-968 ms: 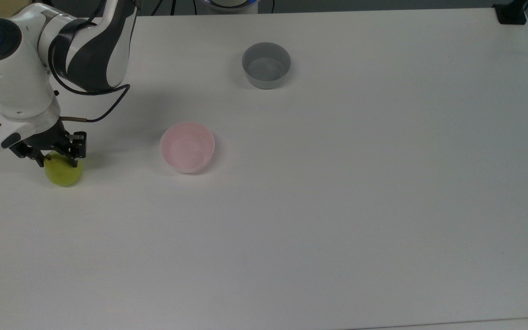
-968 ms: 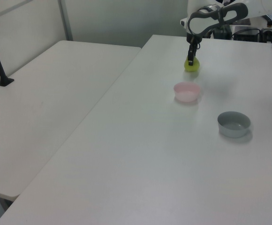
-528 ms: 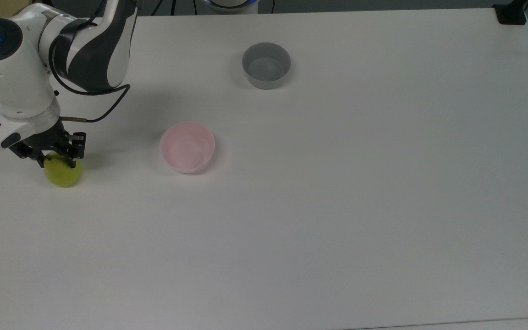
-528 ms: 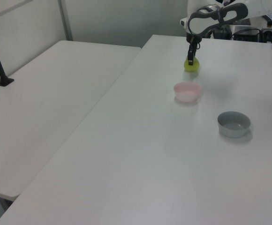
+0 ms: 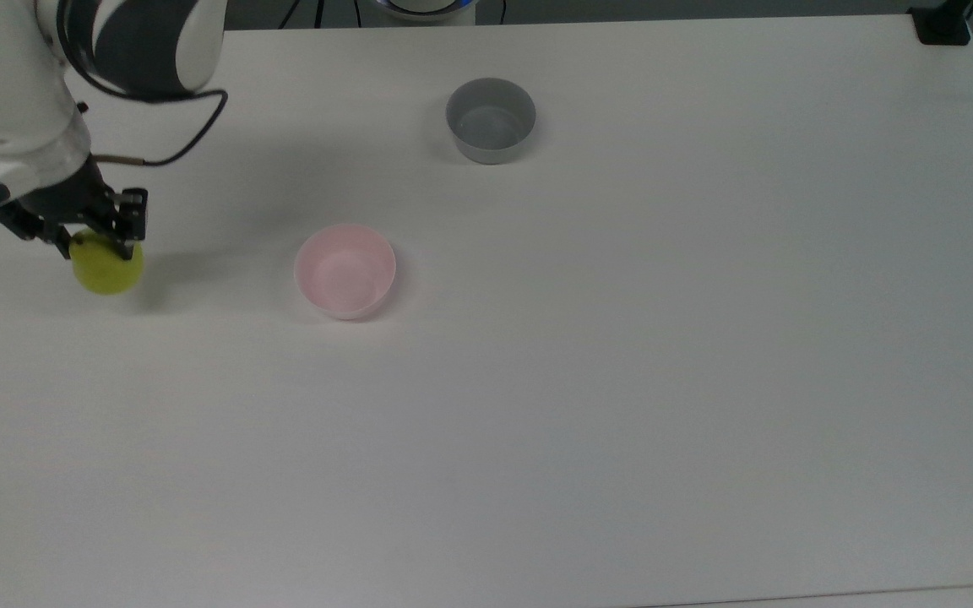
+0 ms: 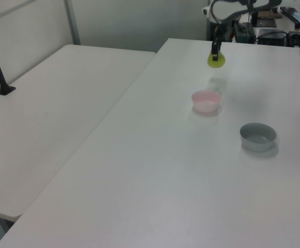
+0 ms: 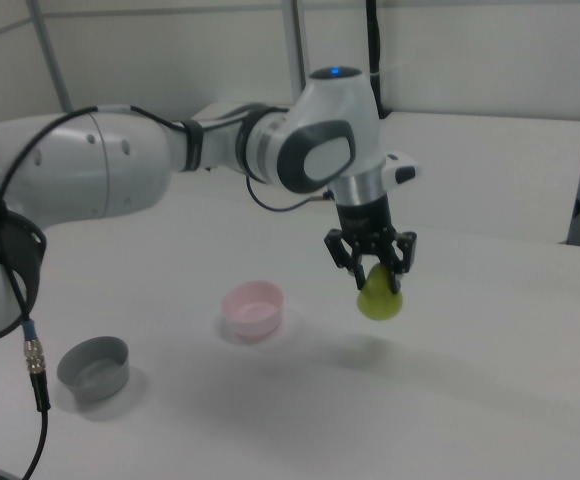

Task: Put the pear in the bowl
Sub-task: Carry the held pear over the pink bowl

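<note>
Your gripper (image 7: 373,270) has its fingers clamped on the pear (image 7: 378,297), and it's hanging in the air above the table (image 7: 490,350) with a shadow under it. In the right view the pink bowl (image 7: 253,308) sits off to the pear's left, well apart, and the grey bowl (image 7: 94,368) further left.

White table (image 5: 622,380), matte top. Two bowls sit directly on it, both upright, well apart from each other. Pink bowl (image 5: 345,270) sits left of the tabletop's centre in the top view. Grey bowl (image 5: 490,119) is near the tabletop's far edge in the top view, nearer the near edge in the left view (image 6: 257,136).
</note>
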{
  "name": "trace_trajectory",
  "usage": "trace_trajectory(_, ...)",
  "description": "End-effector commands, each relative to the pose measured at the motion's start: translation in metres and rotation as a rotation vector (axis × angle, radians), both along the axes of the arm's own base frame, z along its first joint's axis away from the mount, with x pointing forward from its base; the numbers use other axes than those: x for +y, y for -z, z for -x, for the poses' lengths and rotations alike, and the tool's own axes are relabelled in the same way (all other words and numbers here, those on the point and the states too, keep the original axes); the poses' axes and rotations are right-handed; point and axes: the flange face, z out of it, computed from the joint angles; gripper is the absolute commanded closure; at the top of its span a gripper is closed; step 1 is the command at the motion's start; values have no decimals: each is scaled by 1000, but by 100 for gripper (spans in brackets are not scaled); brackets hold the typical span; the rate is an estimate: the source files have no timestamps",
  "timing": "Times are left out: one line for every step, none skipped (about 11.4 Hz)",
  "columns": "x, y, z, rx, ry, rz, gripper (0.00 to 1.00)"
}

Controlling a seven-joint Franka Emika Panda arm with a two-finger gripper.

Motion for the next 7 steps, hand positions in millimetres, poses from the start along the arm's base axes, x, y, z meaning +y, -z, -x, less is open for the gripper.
trace_trajectory(25,-61,19,36,49,-41,87)
trace_trajectory(43,-76,22,46,51,-60,87)
trace_trajectory(58,-95,28,45,57,-76,87)
trace_trajectory(71,-114,34,43,58,-87,87)
trace_trajectory(86,-134,42,42,59,-91,86)
trace_trajectory(103,-151,49,40,42,-99,86)
trace_trajectory(109,-171,60,30,38,-111,86)
